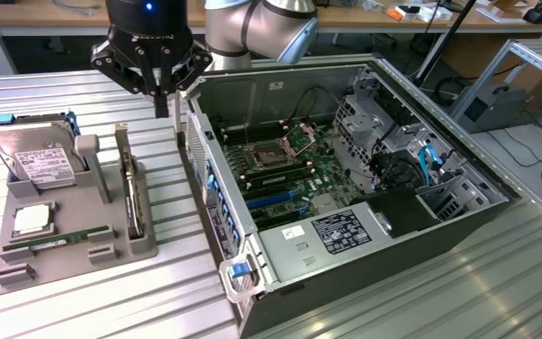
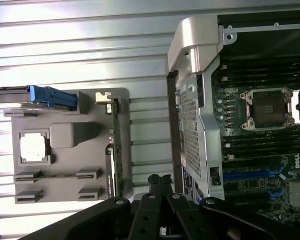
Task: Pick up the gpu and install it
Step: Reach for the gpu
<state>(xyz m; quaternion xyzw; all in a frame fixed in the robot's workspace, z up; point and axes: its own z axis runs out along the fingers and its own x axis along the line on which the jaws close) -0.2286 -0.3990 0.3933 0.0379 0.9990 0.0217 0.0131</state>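
The gpu (image 1: 132, 189) stands on its long edge in a slot of the grey holder tray (image 1: 64, 267), thin and dark with a silvery bracket end. From the wrist view it shows edge-on, as the gpu (image 2: 115, 145) in the tray (image 2: 65, 162). My gripper (image 1: 163, 107) hangs shut and holds nothing. It is above the gap between the tray and the open computer case (image 1: 252, 282), alongside the card. The wrist view has the gripper (image 2: 157, 181) with its fingers together, between the card and the case wall.
The tray also carries a silver hard drive (image 1: 36, 161) in a blue bracket, a processor chip (image 1: 30, 220) and a green memory stick (image 1: 56, 240). Inside the case lies the motherboard (image 1: 281, 159) with blue card slots (image 1: 273, 200). A ribbed metal table (image 1: 139, 304) is underneath.
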